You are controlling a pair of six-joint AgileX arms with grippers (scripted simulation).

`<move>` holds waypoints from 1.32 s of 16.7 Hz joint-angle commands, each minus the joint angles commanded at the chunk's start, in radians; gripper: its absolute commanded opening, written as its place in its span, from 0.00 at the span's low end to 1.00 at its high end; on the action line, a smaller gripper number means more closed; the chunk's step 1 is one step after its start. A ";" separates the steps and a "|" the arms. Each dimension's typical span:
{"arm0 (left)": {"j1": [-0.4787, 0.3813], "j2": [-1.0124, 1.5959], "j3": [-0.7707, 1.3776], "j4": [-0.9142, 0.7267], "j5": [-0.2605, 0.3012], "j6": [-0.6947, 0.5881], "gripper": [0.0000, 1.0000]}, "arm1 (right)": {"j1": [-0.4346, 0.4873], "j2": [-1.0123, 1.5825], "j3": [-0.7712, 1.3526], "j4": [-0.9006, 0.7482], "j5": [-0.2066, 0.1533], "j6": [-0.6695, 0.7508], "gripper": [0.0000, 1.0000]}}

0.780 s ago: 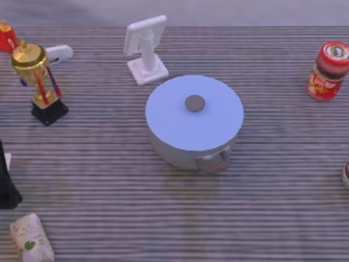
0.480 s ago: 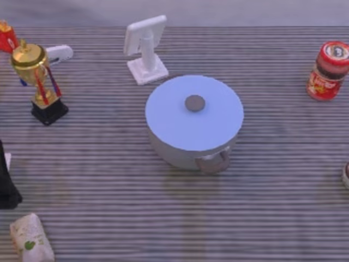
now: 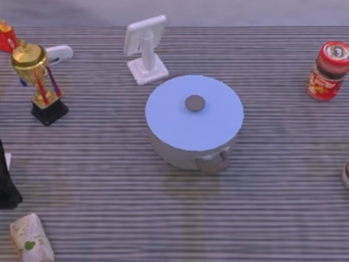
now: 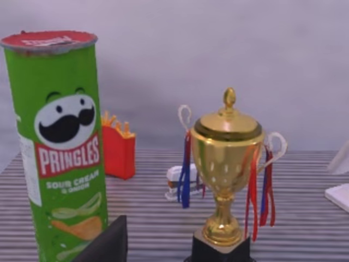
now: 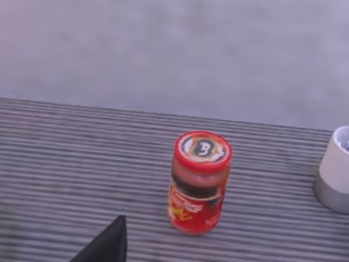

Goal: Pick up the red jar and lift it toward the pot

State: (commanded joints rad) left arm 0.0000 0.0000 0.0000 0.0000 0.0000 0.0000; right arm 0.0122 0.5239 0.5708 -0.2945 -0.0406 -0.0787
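Striped table (image 3: 109,180), several things standing on it.
The pot (image 3: 194,121) mid-table; the red jar (image 3: 328,71) far right; a gold trophy (image 3: 38,82) far left.

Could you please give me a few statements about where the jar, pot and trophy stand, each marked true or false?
1. The red jar stands upright at the table's right side. True.
2. The pot has its lid off. False: the flat lid covers it.
3. A gripper holds the red jar. False: nothing touches it.
4. The gold trophy stands left of the pot. True.
5. The jar touches the pot. False: bare table separates them.
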 joint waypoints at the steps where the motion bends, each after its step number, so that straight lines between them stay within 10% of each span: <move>1: 0.000 0.000 0.000 0.000 0.000 0.000 1.00 | -0.001 0.089 0.091 -0.051 -0.003 -0.015 1.00; 22: 0.000 0.000 0.000 0.000 0.000 0.000 1.00 | -0.026 2.010 2.019 -1.104 -0.053 -0.390 1.00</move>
State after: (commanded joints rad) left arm 0.0000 0.0000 0.0000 0.0000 0.0000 0.0000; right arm -0.0137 2.5340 2.5903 -1.3988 -0.0937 -0.4692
